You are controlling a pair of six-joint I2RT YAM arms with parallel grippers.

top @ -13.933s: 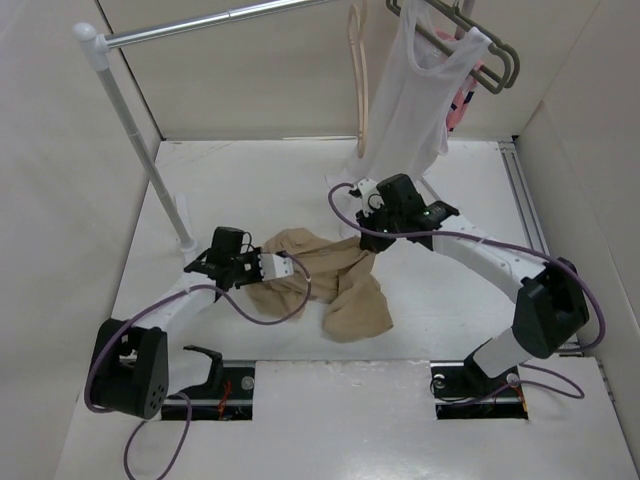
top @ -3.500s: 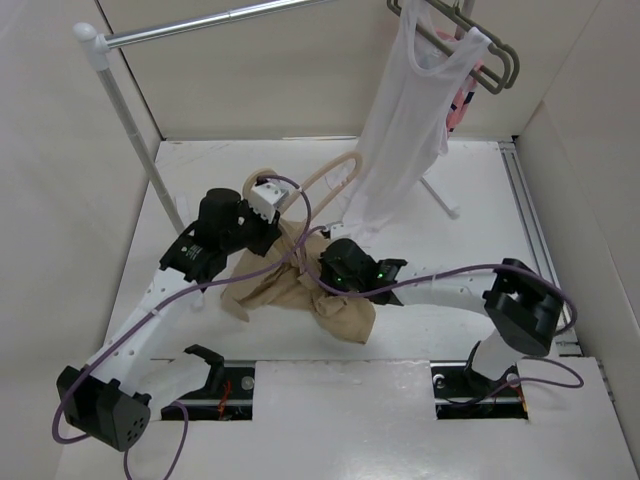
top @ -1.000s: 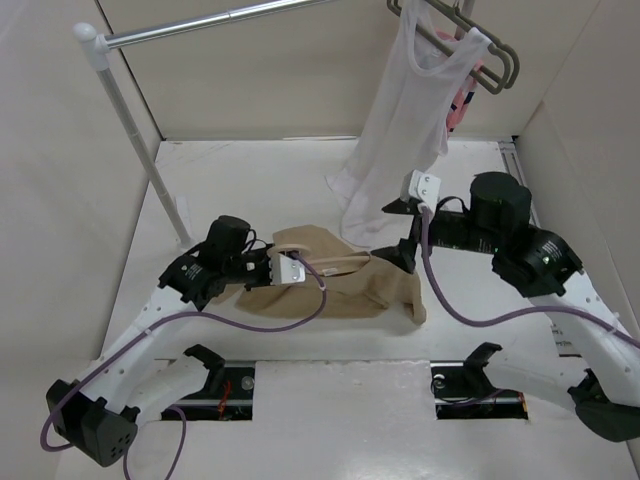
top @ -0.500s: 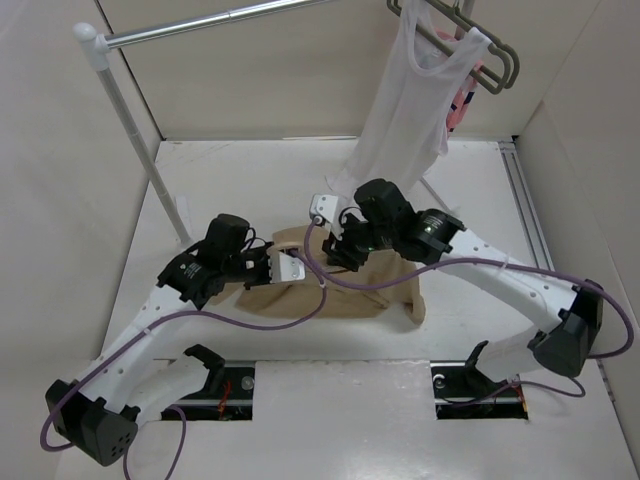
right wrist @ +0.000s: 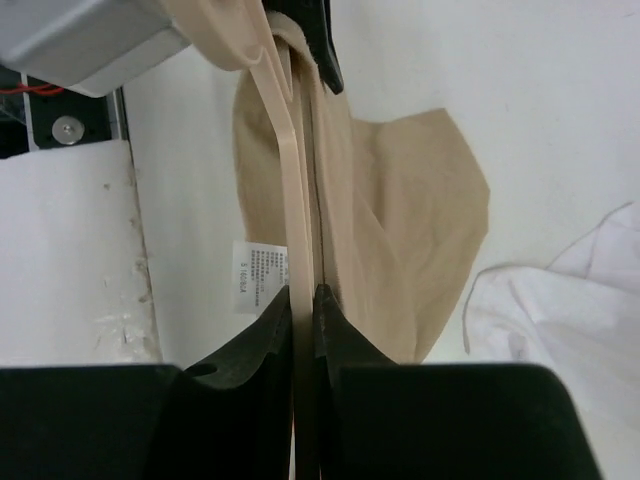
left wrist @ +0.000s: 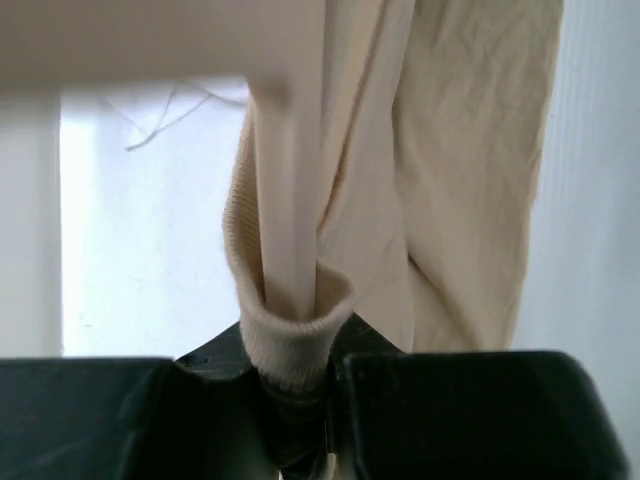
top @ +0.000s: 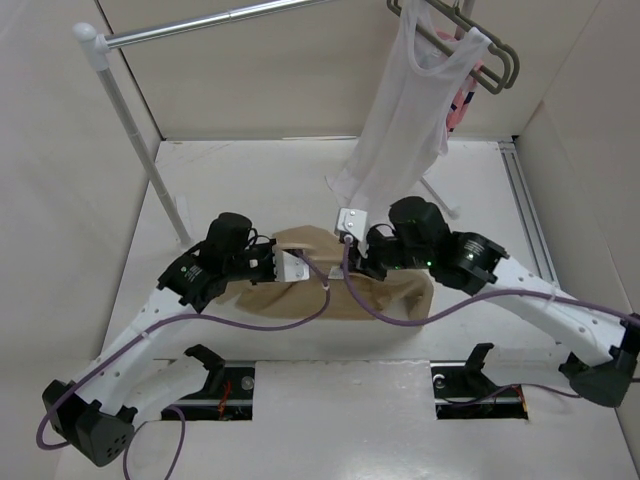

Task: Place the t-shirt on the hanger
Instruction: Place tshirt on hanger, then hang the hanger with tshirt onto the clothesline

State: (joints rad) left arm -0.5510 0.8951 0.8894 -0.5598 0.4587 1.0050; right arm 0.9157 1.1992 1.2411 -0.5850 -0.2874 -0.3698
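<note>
I count two hands, one t-shirt, one pale hanger, one white tank top and one clothes rail.

My left hand (left wrist: 295,400) is clamped on the ribbed collar of the t-shirt (left wrist: 470,150). The collar loops round an arm of the hanger (left wrist: 292,230), and that arm runs down into the grip with it. The rest of the tan cloth hangs away from the fingers in long folds.

My right hand (right wrist: 303,330) is pressed together on the thin hanger strip, with a layer of shirt cloth pinched beside it. From that wrist the strip runs straight away to my left hand at the far end. The shirt body spreads to the right of the strip on the table (top: 250,180), and a white care label (right wrist: 248,272) shows just left of the strip.

From above, the two hands face each other near the middle of the table. The shirt is stretched between and below them, its lower part lying flat towards the near edge.

The tank top (top: 400,130) hangs behind on one grey-green hanger (top: 500,62) from the rail (top: 220,20), its hem close to my right wrist.
</note>
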